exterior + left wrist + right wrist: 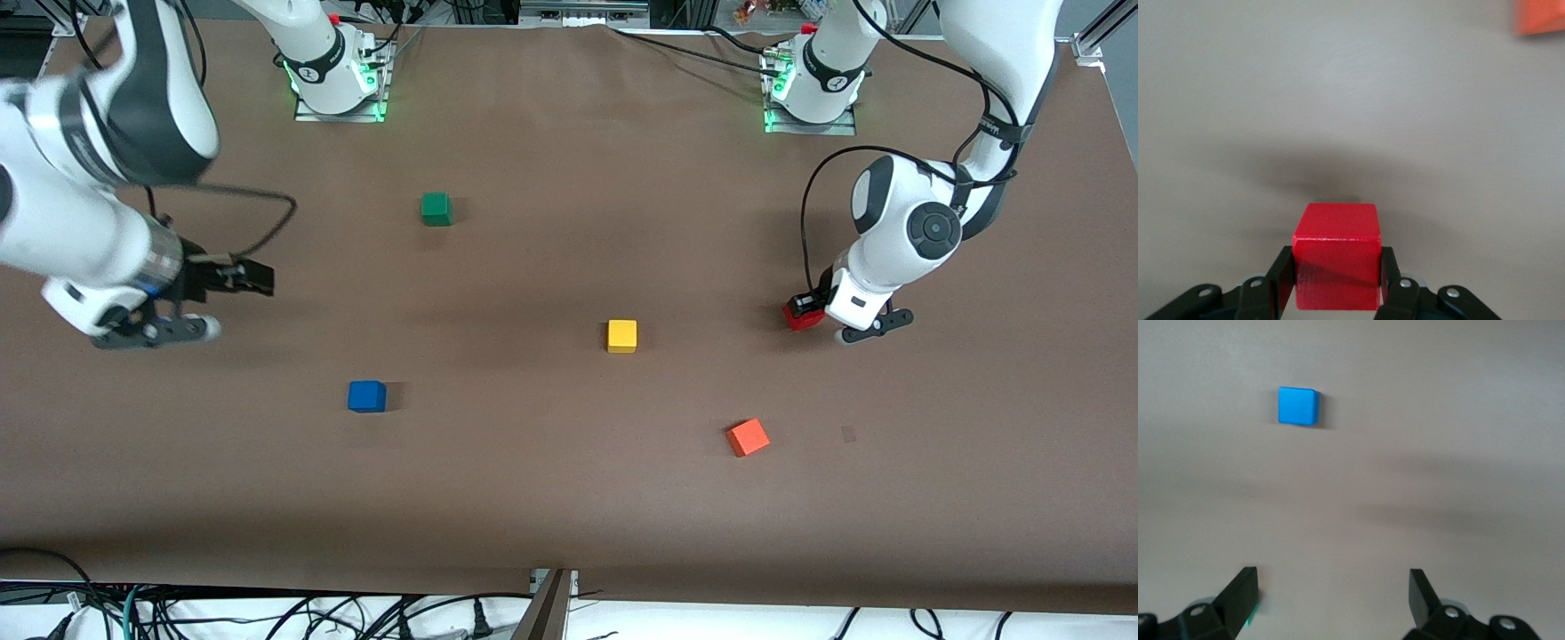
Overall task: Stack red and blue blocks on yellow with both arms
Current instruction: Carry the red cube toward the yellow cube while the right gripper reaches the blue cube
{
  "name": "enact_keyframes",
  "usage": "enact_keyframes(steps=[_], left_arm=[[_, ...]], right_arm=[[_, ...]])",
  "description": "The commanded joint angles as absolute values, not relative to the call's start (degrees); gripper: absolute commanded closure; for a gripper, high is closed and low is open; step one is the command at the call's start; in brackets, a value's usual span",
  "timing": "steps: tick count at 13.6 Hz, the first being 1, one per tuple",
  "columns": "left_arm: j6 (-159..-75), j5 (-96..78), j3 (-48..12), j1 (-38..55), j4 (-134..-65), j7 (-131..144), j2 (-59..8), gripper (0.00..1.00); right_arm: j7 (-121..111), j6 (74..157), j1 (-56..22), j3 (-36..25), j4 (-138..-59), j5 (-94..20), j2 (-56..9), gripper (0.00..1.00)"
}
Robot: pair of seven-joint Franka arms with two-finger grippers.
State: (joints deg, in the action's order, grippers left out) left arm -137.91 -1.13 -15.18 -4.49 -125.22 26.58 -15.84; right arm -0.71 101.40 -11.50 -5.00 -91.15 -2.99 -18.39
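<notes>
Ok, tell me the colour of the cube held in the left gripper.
Deep red: the red cube sits between the left gripper's fingers, clearest in the left wrist view.

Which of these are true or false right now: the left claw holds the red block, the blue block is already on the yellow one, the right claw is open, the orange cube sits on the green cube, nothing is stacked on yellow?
1. The left claw holds the red block. True.
2. The blue block is on the yellow block. False: it lies alone on the table, toward the right arm's end.
3. The right claw is open. True.
4. The orange cube sits on the green cube. False: both lie on the table, well apart.
5. Nothing is stacked on yellow. True.
</notes>
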Motion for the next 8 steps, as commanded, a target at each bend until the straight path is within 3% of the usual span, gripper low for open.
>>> enact_keyframes(steps=[1, 5, 8], left_arm=[[-125.3, -1.6, -18.8, -4.0, -113.6, 26.7, -15.0, 0.95], [-120.2, -1.2, -20.7, 1.4, -105.3, 26.4, -17.4, 1.00], [-120.1, 1.3, -20.7, 6.1, -101.8, 26.7, -18.9, 1.00]], right_arm=[[-1.9, 109.6, -11.5, -4.8, -95.9, -4.7, -20.6, 0.00], [-1.1, 123.0, -11.7, -3.2, -103.2, -6.3, -24.1, 0.00], [1.6, 126.4, -12.7, -2.3, -101.4, -10.3, -27.3, 0.00]])
